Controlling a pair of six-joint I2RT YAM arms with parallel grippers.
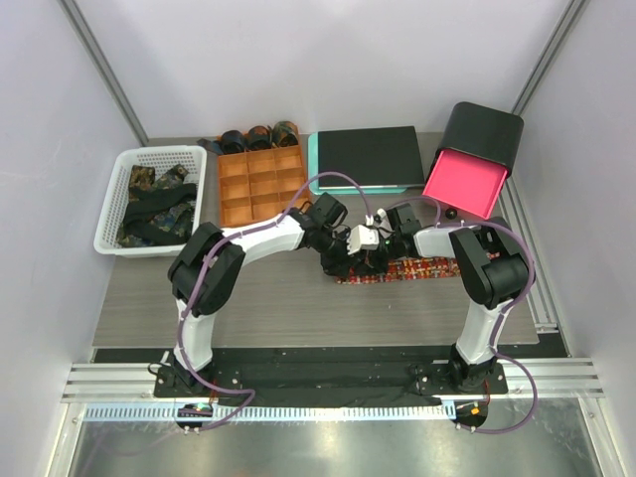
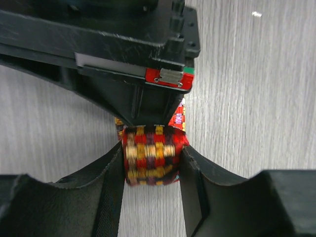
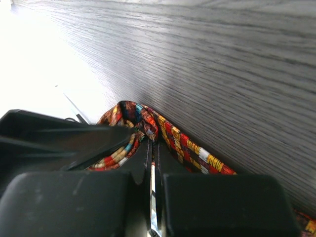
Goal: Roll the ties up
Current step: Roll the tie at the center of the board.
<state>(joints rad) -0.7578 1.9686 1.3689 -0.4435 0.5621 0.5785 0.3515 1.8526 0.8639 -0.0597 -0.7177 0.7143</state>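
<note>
— Progress?
— Three rolls (image 1: 258, 136) done. Left claw (image 2: 152, 165) grasps tie (image 2: 148, 145) coil; right claw (image 3: 153, 148) clenched beside it. Tail flat on counter (image 1: 248, 298), unrolled. More wait in basket (image 1: 111, 204).

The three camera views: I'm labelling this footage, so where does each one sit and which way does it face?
Top external: above and behind, looking down at the table; left arm and right arm show, bases nearest.
Left wrist: looks straight down past the left hand, which clamps the red check tie's rolled end.
Right wrist: low, facing along the table; the nearly shut right hand shows.
Both wrist views share the tie.
</note>
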